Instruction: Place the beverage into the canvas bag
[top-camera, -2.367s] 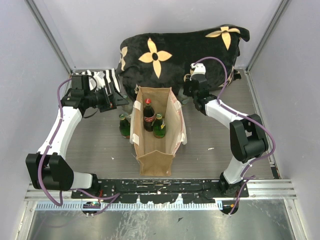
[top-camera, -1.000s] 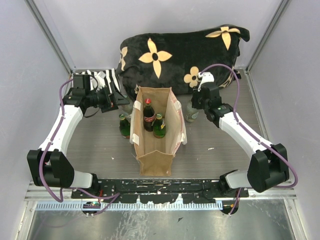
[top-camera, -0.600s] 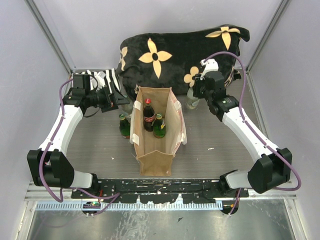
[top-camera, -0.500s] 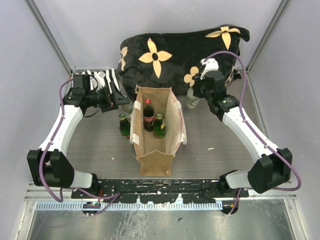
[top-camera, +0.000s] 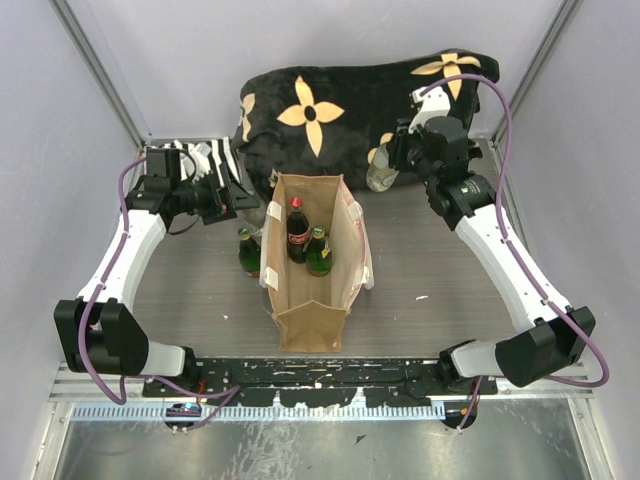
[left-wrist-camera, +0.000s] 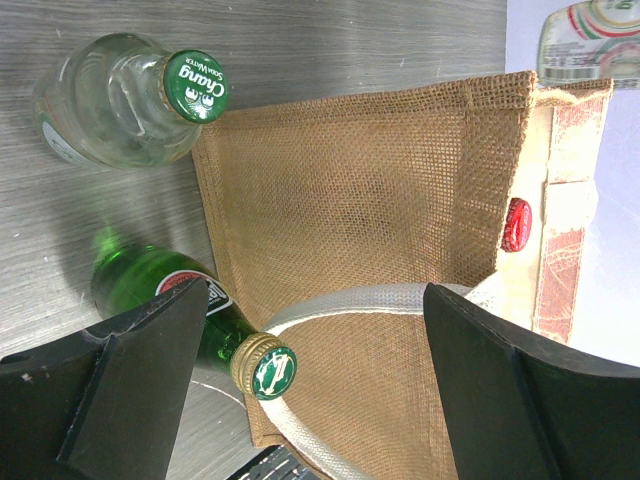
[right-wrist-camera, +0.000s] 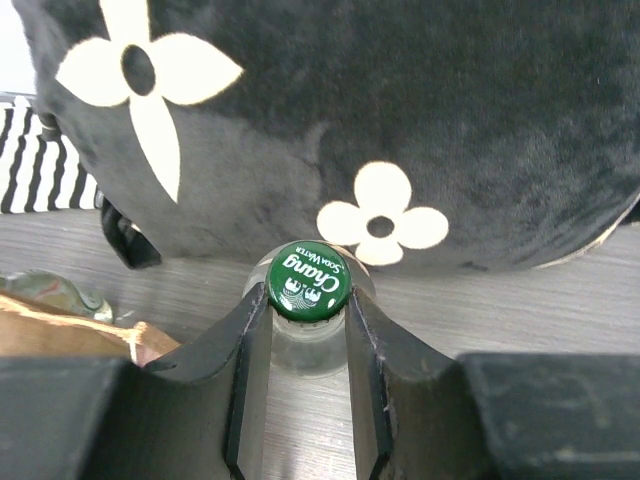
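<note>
At 1 o'clock from the canvas bag (top-camera: 312, 322), my right gripper (right-wrist-camera: 308, 305) is partly closed, pinching the neck of the clear soda bottle (right-wrist-camera: 309, 345) just under its green cap (right-wrist-camera: 309, 282). The black flowered cushion (right-wrist-camera: 420, 120) sits close behind. Bag stands open mid-table with a cola bottle (top-camera: 297, 232) and a green bottle (top-camera: 319, 255) inside. My left gripper (left-wrist-camera: 315, 295), at the bag's 10 o'clock, is spread wide and holds nothing. The outer clear bottle (left-wrist-camera: 105, 115) and outer green bottle (left-wrist-camera: 150, 290) stand just outside the bag at 9 o'clock.

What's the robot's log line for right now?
right pincer: shut on clear bottle | left pincer: open by bag | in bag: cola, green bottle
</note>
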